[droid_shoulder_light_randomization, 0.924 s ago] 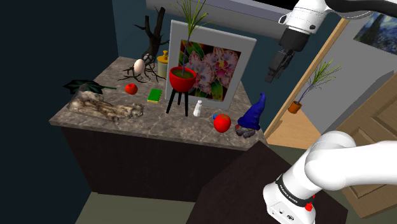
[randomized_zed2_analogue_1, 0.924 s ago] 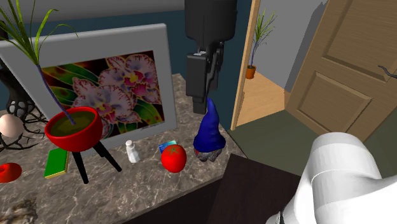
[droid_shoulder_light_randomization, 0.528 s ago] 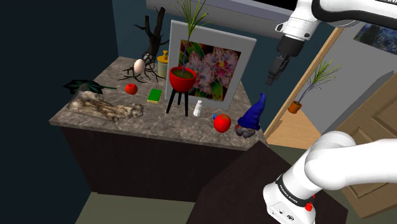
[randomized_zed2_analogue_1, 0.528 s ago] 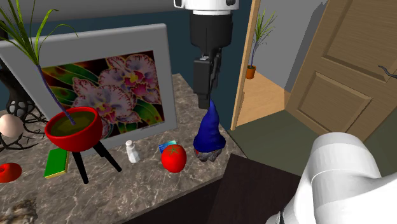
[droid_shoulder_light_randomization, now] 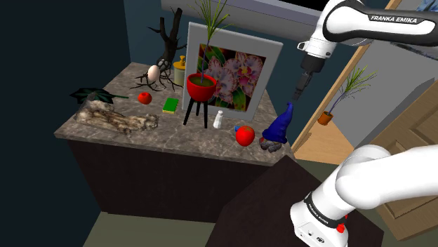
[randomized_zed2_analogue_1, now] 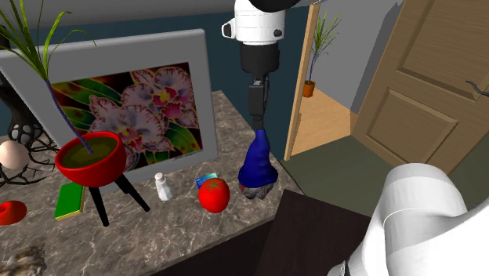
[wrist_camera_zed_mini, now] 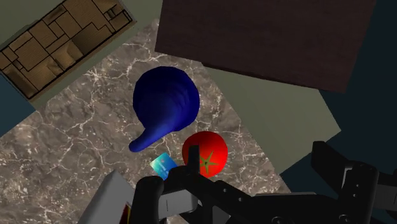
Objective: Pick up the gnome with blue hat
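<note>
- One stage of the task, the approach, looks nearly complete: the gripper (randomized_zed2_analogue_1: 257,121) hangs directly above the tip of the gnome (randomized_zed2_analogue_1: 257,163), close over it but apart from it.
- Black fingers stand spread in the wrist view, with nothing clasped between them.
- No grasp is made. Descent over the hat, closure and lift are judged to remain.
- Position of the gnome: upright on the countertop (droid_shoulder_light_randomization: 175,130), at the corner nearest the open doorway and close to the front edge.
- Hat: a tall, deep blue cone, smooth with faint stepped bands. Its tip curls to one side, as the wrist view shows. Such a tapering form probably offers a surer hold lower down, where it widens.
- Body: a small grey mass under the brim with a trace of red; finer detail cannot be told.
- Red tomato (randomized_zed2_analogue_1: 213,194): round and glossy, with a green star-shaped calyx. It sits just beside the gnome along the front edge, and a small blue card (randomized_zed2_analogue_1: 205,181) lies against it.
- Countertop surface: grey-brown with pale veins, stone-like in pattern, and flat.
- Framed flower picture (droid_shoulder_light_randomization: 231,74): a pale, broad-bordered frame standing upright toward the back edge, behind the gnome.
</note>
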